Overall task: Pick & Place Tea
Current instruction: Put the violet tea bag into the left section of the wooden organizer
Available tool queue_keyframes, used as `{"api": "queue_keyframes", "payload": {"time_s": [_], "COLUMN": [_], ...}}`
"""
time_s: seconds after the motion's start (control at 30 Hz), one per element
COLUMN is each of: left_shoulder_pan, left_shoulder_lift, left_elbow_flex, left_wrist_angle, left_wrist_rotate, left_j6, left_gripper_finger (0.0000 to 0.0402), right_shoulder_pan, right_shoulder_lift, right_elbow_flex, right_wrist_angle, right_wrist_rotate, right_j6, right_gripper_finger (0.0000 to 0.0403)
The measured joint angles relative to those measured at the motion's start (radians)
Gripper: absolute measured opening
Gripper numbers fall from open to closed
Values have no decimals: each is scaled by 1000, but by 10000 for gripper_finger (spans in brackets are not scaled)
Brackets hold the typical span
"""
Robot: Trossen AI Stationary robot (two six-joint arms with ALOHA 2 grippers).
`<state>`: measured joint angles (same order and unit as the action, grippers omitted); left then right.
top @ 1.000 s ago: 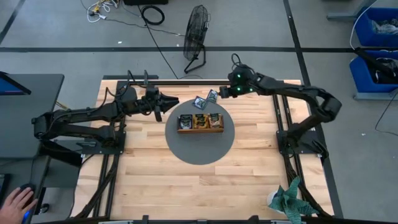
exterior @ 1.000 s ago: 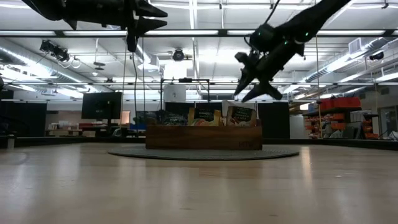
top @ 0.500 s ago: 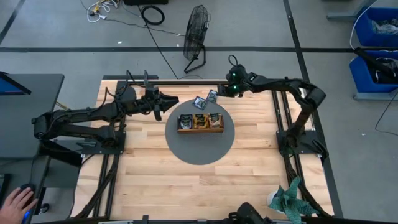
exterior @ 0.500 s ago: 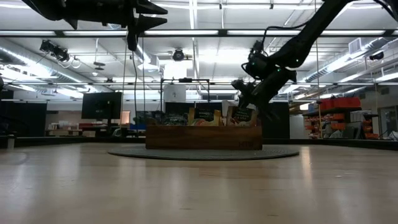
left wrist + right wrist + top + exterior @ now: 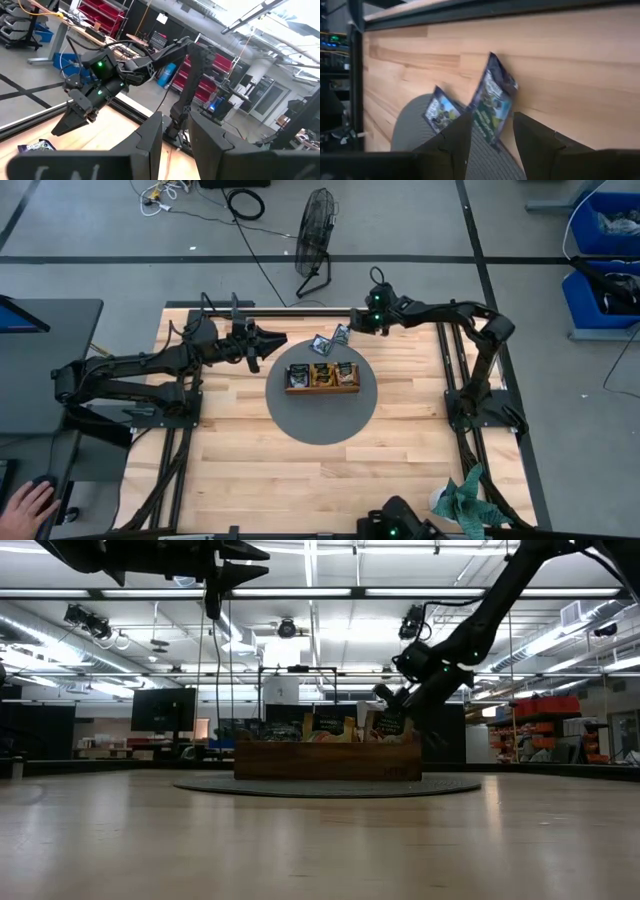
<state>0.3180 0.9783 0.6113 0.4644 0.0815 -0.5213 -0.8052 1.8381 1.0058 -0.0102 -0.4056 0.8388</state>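
Note:
Two tea sachets lie flat at the far rim of the round grey mat [image 5: 300, 420]: a dark blue-green one [image 5: 495, 100] [image 5: 342, 333], partly on the wood, and a blue one [image 5: 439, 110] [image 5: 320, 343]. Several more stand in the brown wooden tray [image 5: 322, 387] at the mat's middle. My right gripper [image 5: 492, 120] [image 5: 353, 330] is open, slanting down just above the blue-green sachet and touching nothing. My left gripper [image 5: 280, 340] [image 5: 175, 145] hovers high over the mat's left rim. It is open with nothing between its fingers.
The table's far edge rail [image 5: 300, 308] runs close behind the two sachets. A fan [image 5: 318, 240] stands on the floor beyond it. A green crumpled thing [image 5: 465, 498] sits at the near right corner. A person's hand [image 5: 25, 505] rests off the table at the left.
My right gripper has come down toward the two sachets at the mat's far rim, shifting a little toward the table's left, and has rolled about its own line. Its fingers stay apart. The sachets and tray have not moved.

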Motion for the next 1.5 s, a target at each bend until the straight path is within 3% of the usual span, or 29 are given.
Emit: {"api": "queue_keyframes", "payload": {"time_s": [0.27,0.47,0.8,0.97,1.17,1.5], "left_shoulder_pan": [0,3,23,23,23,33], "left_shoulder_lift": [0,0,0,0,0,0], "left_elbow_flex": [0,0,0,0,0,0], "left_wrist_angle": [0,5,26,26,50,58], "left_wrist_rotate": [-1,-3,-3,-3,-10,-26], "left_j6": [-1,-15,-62,-55,-43,-47], "left_gripper_finger": [99,99,99,99,99,99], "right_shoulder_pan": [-1,-1,-8,-13,-23,-5], "right_shoulder_lift": [42,86,153,151,162,233], "right_elbow_flex": [5,84,314,401,409,408], "right_wrist_angle": [15,-3,-254,-424,-523,-522], "right_wrist_rotate": [0,-24,-57,37,70,-19], "right_j6": [23,47,-99,-173,-213,-205], "right_gripper_finger": [152,152,152,152,152,152]}}
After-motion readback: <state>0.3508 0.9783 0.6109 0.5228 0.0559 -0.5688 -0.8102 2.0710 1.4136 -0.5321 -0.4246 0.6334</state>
